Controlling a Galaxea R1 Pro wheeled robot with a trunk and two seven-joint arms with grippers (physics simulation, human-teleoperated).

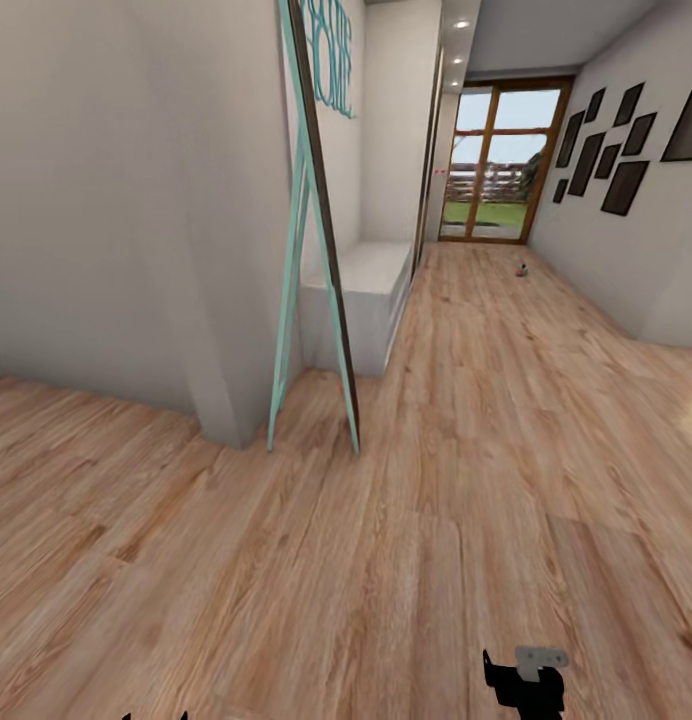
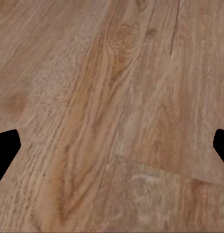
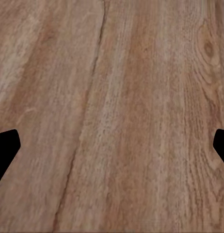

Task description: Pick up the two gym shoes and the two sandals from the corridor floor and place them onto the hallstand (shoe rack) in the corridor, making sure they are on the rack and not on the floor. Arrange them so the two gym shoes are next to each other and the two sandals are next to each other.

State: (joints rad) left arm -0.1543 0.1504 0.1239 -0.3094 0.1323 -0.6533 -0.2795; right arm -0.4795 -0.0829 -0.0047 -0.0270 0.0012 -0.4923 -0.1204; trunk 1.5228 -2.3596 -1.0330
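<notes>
Head view: the corridor floor [image 1: 466,480] of light brown wood planks runs ahead to a glazed door [image 1: 501,165] at the far end; dark picture frames [image 1: 606,150] hang on the wall to the right. The hallstand [image 1: 371,290], a light-grey unit, stands against the wall on the left side of the corridor, partly hidden behind a leaning teal-framed mirror [image 1: 316,250] whose feet rest on the floor near the wall corner. A small object [image 1: 523,269] with a reddish spot lies on the floor far down the corridor, near the door; too small to identify. No other shoe can be made out.

Right gripper [image 1: 526,685] shows at the lower edge of the head view, dark, with a grey bracket on top. In the right wrist view [image 3: 112,145] its jaws stand wide apart, fingertips [image 3: 6,148] at opposite edges, bare planks between; nothing held. Left gripper [image 2: 112,145] in the left wrist view: likewise wide apart, fingertips [image 2: 6,148] at the edges, empty, over wood grain.
</notes>
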